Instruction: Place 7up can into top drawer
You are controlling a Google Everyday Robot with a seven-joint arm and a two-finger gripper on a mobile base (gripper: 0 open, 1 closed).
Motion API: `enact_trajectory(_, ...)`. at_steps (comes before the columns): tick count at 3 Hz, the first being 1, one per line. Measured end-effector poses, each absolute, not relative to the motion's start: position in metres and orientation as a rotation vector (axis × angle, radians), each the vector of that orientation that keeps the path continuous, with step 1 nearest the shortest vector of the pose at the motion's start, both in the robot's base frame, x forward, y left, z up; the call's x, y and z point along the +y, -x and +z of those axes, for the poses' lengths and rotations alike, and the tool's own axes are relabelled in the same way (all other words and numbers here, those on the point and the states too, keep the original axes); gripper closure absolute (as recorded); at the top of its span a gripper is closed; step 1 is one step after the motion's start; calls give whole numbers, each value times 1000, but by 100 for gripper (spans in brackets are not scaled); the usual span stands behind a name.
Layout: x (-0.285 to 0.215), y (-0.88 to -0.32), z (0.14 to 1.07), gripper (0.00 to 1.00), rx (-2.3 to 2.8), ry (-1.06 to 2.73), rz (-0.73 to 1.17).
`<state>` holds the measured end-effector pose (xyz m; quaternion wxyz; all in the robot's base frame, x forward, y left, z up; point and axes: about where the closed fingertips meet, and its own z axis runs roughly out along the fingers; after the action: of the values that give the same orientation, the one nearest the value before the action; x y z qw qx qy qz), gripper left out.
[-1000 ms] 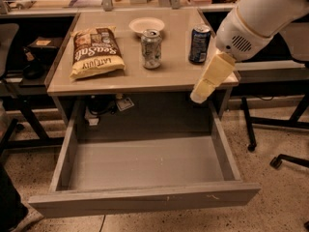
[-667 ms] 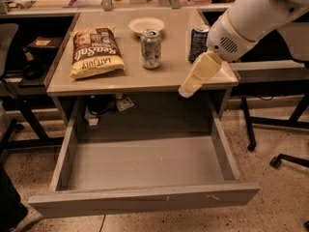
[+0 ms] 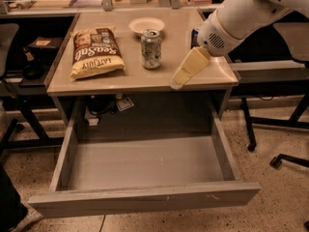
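One 7up can (image 3: 151, 49) stands upright mid-tabletop (image 3: 130, 80), long axis vertical, at about eleven o'clock from the gripper (image 3: 177, 81), which hangs near the front edge. Whether it is apart or together, I cannot tell. At six o'clock, the top drawer (image 3: 145, 199) lies open.

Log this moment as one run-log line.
pincer: over table front edge, right of 7up can, apart or together unclear | 7up can: upright on table | top drawer: open, can not inside
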<state>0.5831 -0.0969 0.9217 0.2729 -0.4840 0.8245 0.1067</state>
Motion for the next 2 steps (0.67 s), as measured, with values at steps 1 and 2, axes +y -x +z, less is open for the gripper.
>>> enact_trajectory(1,-85,-597,918,0,2201,1232,319)
enact_trajectory(2,-58,-625,922,0,2163,1174,367)
